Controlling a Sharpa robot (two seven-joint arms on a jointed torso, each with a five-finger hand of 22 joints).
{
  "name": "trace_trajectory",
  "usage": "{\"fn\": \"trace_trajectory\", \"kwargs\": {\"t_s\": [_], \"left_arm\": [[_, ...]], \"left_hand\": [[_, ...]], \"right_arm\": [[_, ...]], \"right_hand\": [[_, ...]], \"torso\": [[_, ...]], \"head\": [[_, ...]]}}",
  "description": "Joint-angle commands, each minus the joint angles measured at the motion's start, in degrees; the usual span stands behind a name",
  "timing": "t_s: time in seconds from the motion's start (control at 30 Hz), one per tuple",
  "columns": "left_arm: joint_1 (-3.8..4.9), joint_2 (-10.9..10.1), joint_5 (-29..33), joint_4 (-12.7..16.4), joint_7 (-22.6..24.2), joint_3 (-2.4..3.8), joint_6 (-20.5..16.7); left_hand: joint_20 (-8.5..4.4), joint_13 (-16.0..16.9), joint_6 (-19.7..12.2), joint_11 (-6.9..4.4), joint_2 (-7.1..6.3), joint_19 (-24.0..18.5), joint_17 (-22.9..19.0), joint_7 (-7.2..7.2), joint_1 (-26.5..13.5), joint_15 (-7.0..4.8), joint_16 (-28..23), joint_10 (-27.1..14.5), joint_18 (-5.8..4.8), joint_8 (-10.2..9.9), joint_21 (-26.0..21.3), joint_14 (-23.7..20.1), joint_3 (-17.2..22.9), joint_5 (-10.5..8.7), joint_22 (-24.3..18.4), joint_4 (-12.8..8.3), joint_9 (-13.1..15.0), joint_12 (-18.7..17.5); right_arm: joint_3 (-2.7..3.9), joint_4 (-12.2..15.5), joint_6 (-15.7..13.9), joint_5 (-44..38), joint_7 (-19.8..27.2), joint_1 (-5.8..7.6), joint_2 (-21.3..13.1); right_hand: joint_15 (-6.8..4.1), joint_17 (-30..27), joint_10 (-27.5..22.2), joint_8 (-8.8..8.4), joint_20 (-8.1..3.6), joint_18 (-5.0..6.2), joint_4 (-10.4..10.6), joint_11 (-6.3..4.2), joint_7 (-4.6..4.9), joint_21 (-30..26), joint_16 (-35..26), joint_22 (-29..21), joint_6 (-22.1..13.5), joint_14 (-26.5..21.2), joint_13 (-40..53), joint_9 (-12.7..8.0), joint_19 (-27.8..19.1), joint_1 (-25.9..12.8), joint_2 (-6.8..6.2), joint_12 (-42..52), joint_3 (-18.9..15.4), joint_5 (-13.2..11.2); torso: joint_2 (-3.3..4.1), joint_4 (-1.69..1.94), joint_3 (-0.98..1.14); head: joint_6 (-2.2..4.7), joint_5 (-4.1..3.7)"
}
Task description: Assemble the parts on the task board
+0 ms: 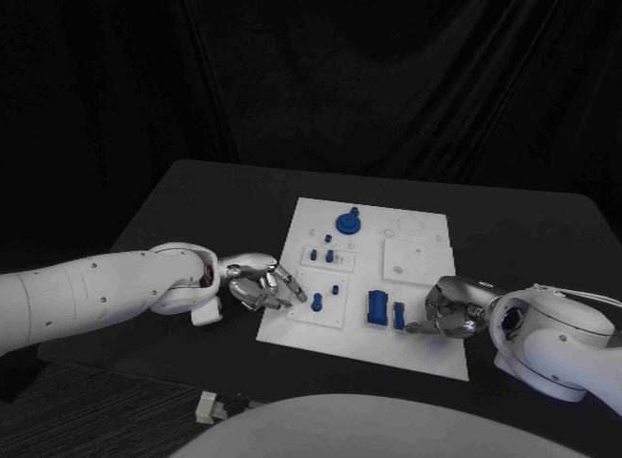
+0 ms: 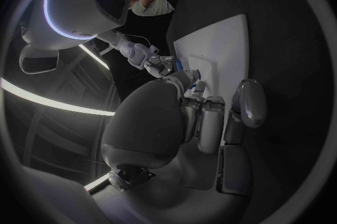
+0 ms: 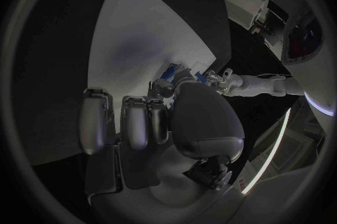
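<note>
Overhead, the task board lies mid-worktop, carrying blue parts. The left hand hangs at the board's left edge, fingers curled, holding nothing visible. The right hand sits over the board's right portion, beside a small blue part; it is not gripping it. From the left wrist, the left hand reaches the board. From the right wrist, the right hand curls above the board.

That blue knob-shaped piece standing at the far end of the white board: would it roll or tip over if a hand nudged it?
The blue knob-shaped piece looks broad and squat, so it would probably slide or stay put rather than tip. It seems to stand in the task board, which may hold it. Its round head suggests that it could roll once lifted out and laid sideways.
</note>
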Motion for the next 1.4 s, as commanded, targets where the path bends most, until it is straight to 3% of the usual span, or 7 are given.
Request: {"fn": "trace_trajectory", "kwargs": {"t_s": [0.03,0.47,1.13,1.4], "left_arm": [[-0.08,0.00,0.24,0.16,0.56,0.02,0.53],[-0.08,0.01,0.24,0.09,0.53,0.02,0.67],[-0.08,0.08,0.24,0.01,0.34,0.02,0.90],[-0.08,0.08,0.24,0.04,0.33,0.02,0.94]], "left_hand": [[0.05,10.14,0.24,0.25,-0.08,-0.48,15.10,0.09,-0.52,0.40,0.15,-0.13,1.00,0.40,-0.24,6.15,0.34,0.33,9.05,0.10,0.04,-0.31],[0.07,10.11,0.28,0.27,-0.02,-0.47,15.10,0.11,-0.52,0.41,0.15,-0.18,0.99,0.41,-0.24,6.15,0.40,0.35,9.05,0.09,0.05,-0.34],[0.08,10.11,0.30,0.28,0.05,-0.51,15.10,0.13,-0.52,0.42,0.15,-0.17,1.00,0.42,-0.27,6.15,0.47,0.37,9.04,0.10,0.05,-0.33],[0.08,10.11,0.30,0.28,0.05,-0.51,15.10,0.13,-0.52,0.42,0.15,-0.17,1.00,0.42,-0.27,6.15,0.47,0.37,9.04,0.10,0.05,-0.33]], "right_arm": [[0.01,-0.23,1.63,-2.04,-0.40,-0.45,0.41],[0.01,-0.73,0.80,-1.76,-0.63,-0.84,1.25],[0.02,-1.00,0.42,-0.57,-1.49,-0.87,1.81],[0.02,-1.44,0.44,-0.36,-2.51,-0.87,2.25]], "right_hand": [[-0.35,9.20,5.88,0.61,-0.58,-0.09,0.41,-0.43,-0.09,0.05,0.26,12.24,0.65,4.98,15.05,4.44,2.66,0.13,-0.11,0.14,-0.62,-0.44],[-0.50,9.12,5.88,2.14,-0.73,-0.04,2.21,-0.60,-0.28,-0.14,0.24,12.18,1.64,4.96,15.05,5.48,2.58,-0.81,-0.11,0.14,-1.03,-0.53],[-0.65,9.02,5.88,2.52,-0.89,0.00,4.33,-0.76,-0.45,-0.32,0.20,12.11,1.77,4.94,15.05,5.99,2.51,-2.22,0.33,0.14,-1.53,-0.51],[-0.71,8.95,5.88,2.69,-0.94,0.04,4.63,-0.83,-0.53,-0.49,0.18,12.06,1.89,4.92,15.05,6.14,2.45,-2.08,1.46,0.14,-1.24,-0.41]], "torso": [[0.00,0.02,0.00],[-0.01,0.01,0.00],[-0.01,0.01,0.00],[-0.01,0.01,0.00]], "head": [[0.00,-0.01],[0.00,-0.04],[0.00,-0.08],[0.00,-0.11]]}}
